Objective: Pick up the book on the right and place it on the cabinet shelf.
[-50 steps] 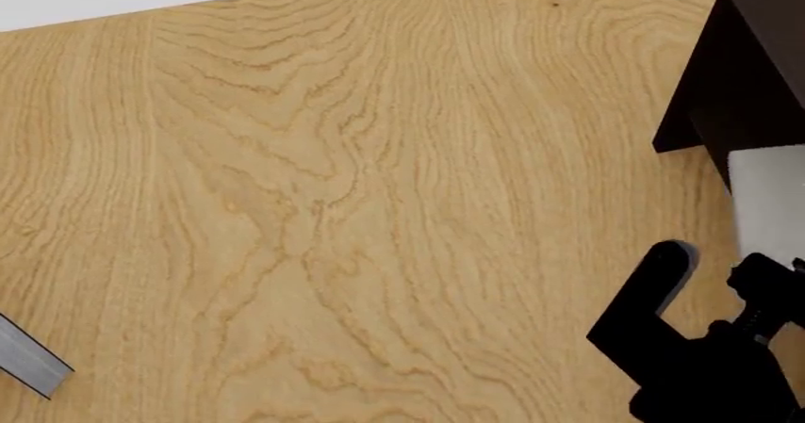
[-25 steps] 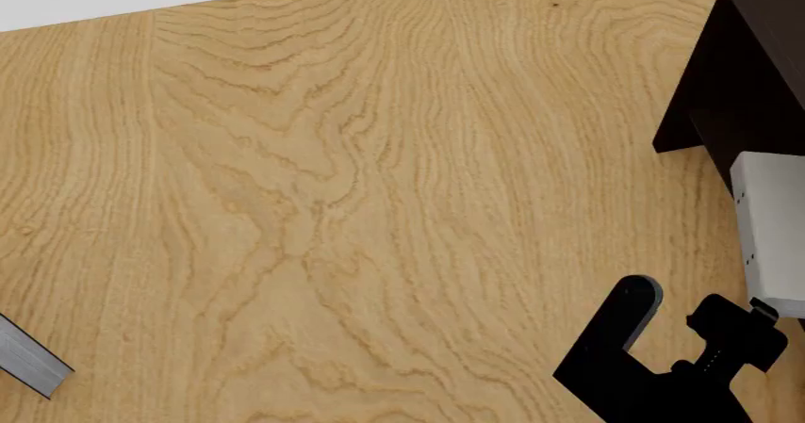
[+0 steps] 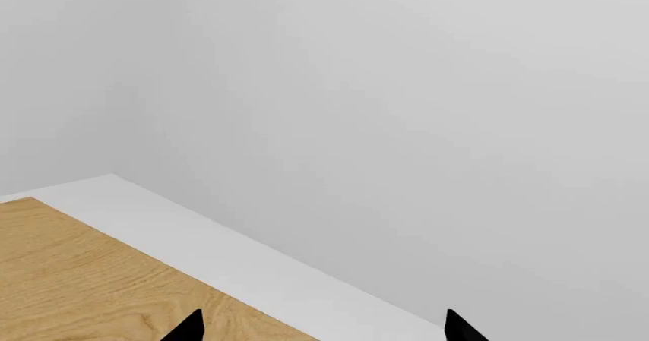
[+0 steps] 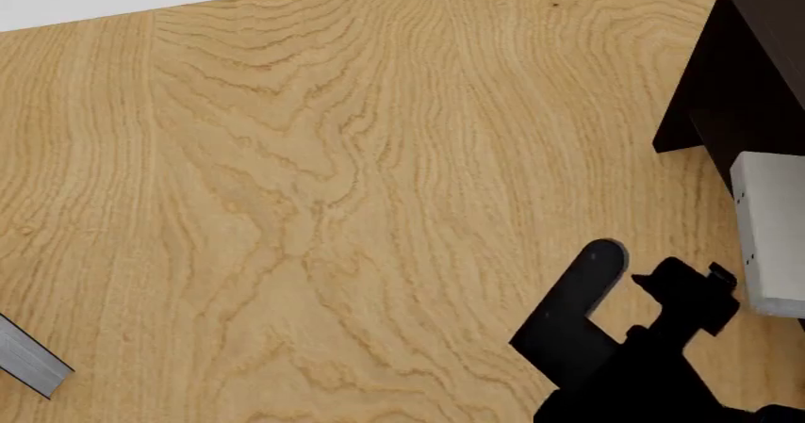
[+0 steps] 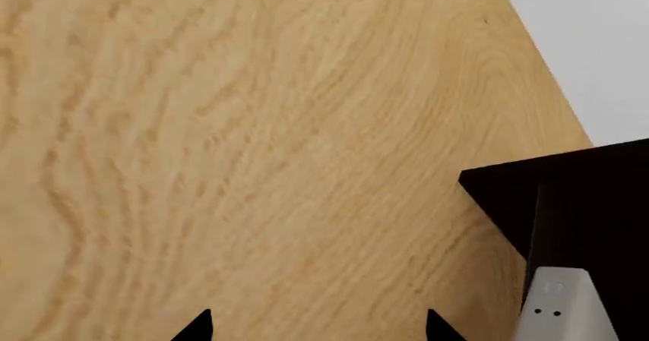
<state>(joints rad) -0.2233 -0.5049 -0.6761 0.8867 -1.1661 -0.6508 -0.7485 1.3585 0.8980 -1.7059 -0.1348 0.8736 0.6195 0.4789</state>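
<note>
From the head view, the wooden worktop [image 4: 315,206] fills almost everything. The right pincer [image 4: 648,277] hangs low at the right, its two black fingers apart and holding nothing. Just beside it, at the right edge, lies the book [image 4: 770,230], light grey, its far end touching the dark cabinet [image 4: 742,74] that stands in the far right corner. A metallic grey corner of another object [image 4: 28,357] shows at the left edge.

In the left wrist view, the left pincer [image 3: 322,333] shows only two dark tips, wide apart and empty, before a grey wall [image 3: 406,113].

In the right wrist view, two spread tips are above the bare wood, the book against the cabinet
</note>
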